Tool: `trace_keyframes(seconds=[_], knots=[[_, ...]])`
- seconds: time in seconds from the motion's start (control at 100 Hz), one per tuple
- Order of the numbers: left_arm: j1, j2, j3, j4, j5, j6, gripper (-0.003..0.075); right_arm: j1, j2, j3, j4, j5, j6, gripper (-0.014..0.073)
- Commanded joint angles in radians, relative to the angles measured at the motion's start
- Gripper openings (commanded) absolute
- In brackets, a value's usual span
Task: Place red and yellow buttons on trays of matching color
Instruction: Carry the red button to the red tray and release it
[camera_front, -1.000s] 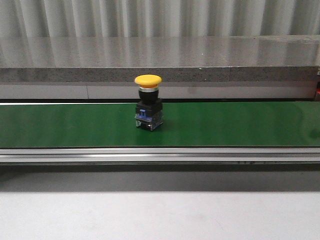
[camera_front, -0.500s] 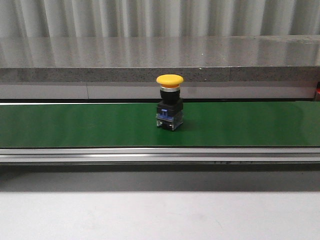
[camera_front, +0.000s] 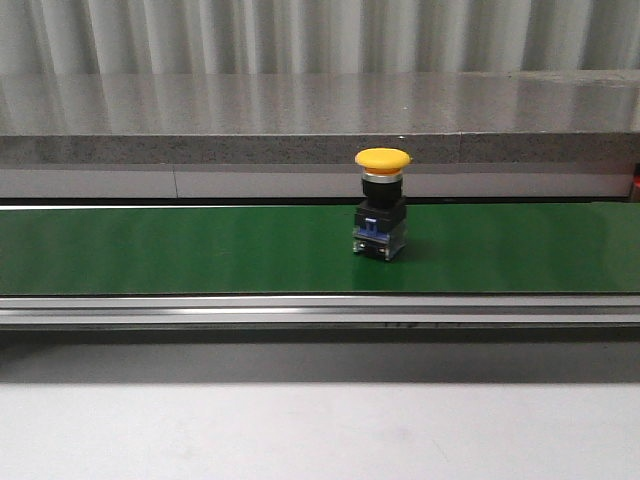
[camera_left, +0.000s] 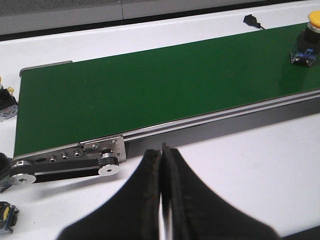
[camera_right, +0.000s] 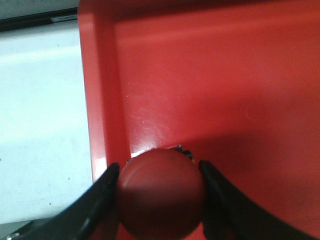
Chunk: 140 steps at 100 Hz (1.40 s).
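Observation:
A yellow button (camera_front: 382, 200) with a black and blue base stands upright on the green conveyor belt (camera_front: 150, 250), just right of the middle; the left wrist view shows the yellow button (camera_left: 306, 42) at the belt's far end. My left gripper (camera_left: 162, 150) is shut and empty over the white table, in front of the belt's roller end. My right gripper (camera_right: 158, 166) is shut on the round cap of a red button (camera_right: 161, 192), low over the red tray (camera_right: 225, 75) close to its side wall. Neither gripper shows in the front view. No yellow tray is in view.
The belt's metal side rail (camera_front: 320, 308) runs along its near side. Three other button units (camera_left: 6, 97) (camera_left: 7, 217) lie on the white table by the belt's roller end (camera_left: 107, 165). A grey ledge (camera_front: 320, 110) runs behind the belt.
The yellow button has travelled to the right along the green belt, from left of the middle to right of it, staying upright.

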<state>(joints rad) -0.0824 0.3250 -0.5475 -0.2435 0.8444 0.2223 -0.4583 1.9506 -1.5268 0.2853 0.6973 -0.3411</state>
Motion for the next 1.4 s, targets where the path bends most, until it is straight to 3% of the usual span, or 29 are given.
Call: trace_keyframes(seconds=[0.0,0.14,0.32,0.52,0.59,1.0,1.16,1.39], knots=[[-0.008,0.009,-0.025,-0.025,-0.065,0.002,-0.0020,-0.007,-0.033,-0.033,0.029,-0.068,0.000,0.0070],[-0.008,0.009,-0.025,-0.025,-0.065,0.002,-0.0020,-0.006,-0.011,-0.033,0.037,-0.079,0.000,0.0092],[-0.008,0.009,-0.025,-0.025,-0.065,0.002,-0.0020,-0.006,0.014,-0.033,0.042,-0.082,0.000,0.0213],[-0.008,0.009,-0.025,-0.025,-0.065,0.002,-0.0020,-0.006,0.016,-0.033,0.053,-0.079,0.000,0.0472],[-0.008,0.009,-0.025,-0.025,-0.065,0.002,-0.0020,-0.006,0.012,-0.033,0.055,-0.080,0.000,0.0524],[-0.008,0.009,-0.025,-0.025,-0.065,0.002,-0.0020,0.036,-0.175,0.079,0.057,-0.094,-0.041,0.0535],[-0.008,0.009,-0.025,-0.025,-0.065,0.002,-0.0020,0.088,-0.299,0.168,0.063,-0.096,-0.041,0.0609],[-0.008,0.009,-0.025,-0.025,-0.065,0.002,-0.0020,0.163,-0.482,0.271,0.096,0.024,-0.040,0.0636]])
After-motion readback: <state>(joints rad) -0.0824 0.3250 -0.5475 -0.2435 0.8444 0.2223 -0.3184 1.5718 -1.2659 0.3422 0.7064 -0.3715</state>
